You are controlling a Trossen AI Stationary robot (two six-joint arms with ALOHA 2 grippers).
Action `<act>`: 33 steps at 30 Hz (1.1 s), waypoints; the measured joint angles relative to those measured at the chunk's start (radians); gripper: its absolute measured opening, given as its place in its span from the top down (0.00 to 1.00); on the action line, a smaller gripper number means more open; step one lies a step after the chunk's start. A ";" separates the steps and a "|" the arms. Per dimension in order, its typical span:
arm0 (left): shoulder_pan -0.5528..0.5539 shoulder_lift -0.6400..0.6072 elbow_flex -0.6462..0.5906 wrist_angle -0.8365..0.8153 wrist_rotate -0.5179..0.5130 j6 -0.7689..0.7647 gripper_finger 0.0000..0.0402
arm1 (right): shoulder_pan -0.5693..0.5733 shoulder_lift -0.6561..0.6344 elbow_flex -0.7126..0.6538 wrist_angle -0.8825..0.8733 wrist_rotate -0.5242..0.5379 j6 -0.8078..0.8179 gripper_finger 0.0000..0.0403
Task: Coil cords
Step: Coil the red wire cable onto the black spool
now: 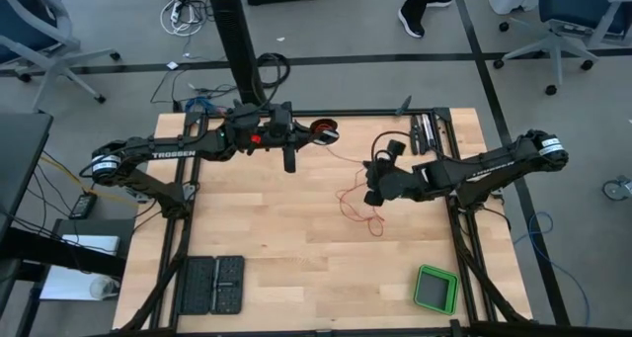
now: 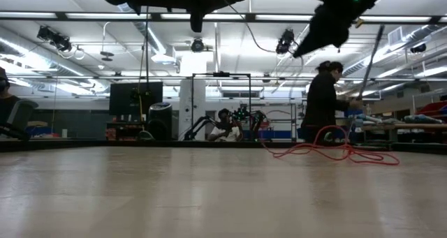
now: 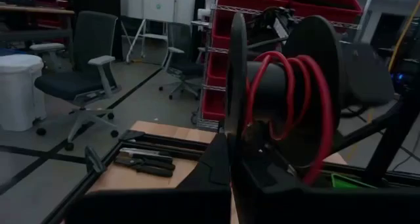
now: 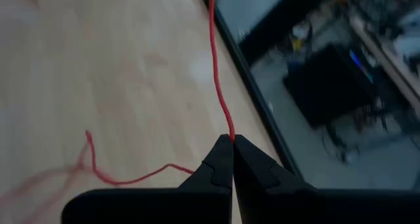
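Pale wooden table (image 1: 257, 228), office chairs on the grey floor around it. Two arms: the left claw (image 3: 231, 142) is clamped on a black spool (image 3: 289, 86) wound with red cord (image 1: 357, 201). The loose cord lies mid-table. The right claw (image 4: 232, 140) pinches one strand, seen from its wrist.

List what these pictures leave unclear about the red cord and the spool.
- High view: the spool is too small to count the turns on it.
- Left wrist view: the left gripper hides where the spool's flange is held.
- Right wrist view: the cord leaves the top edge from the right gripper, its loose loops blurred.
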 joint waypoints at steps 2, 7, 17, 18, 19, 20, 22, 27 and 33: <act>0.008 0.000 0.000 -0.002 0.000 0.001 1.00 | -0.013 0.000 0.000 -0.081 0.021 0.076 1.00; 0.018 0.000 0.000 -0.046 -0.012 0.040 1.00 | -0.057 0.000 0.000 -0.264 0.116 0.243 1.00; 0.011 0.000 0.000 -0.387 -0.179 0.341 1.00 | -0.164 -0.002 0.000 -0.375 0.360 0.385 1.00; 0.009 0.000 0.000 -0.424 -0.228 0.366 1.00 | -0.170 -0.002 0.000 -0.367 0.377 0.385 1.00; 0.007 0.000 0.000 -0.459 -0.280 0.387 1.00 | -0.174 -0.004 0.000 -0.357 0.391 0.385 1.00; 0.005 0.000 0.000 -0.490 -0.333 0.401 1.00 | -0.177 -0.008 0.000 -0.348 0.403 0.380 1.00; 0.003 0.000 0.000 -0.526 -0.420 0.423 1.00 | -0.178 -0.015 0.000 -0.299 0.427 0.354 1.00; -0.008 0.000 0.000 -0.591 -0.523 0.439 1.00 | -0.162 -0.031 0.000 -0.092 0.473 0.168 1.00; -0.017 0.000 0.000 -0.665 -0.633 0.406 1.00 | -0.136 -0.032 0.000 0.306 0.431 -0.190 1.00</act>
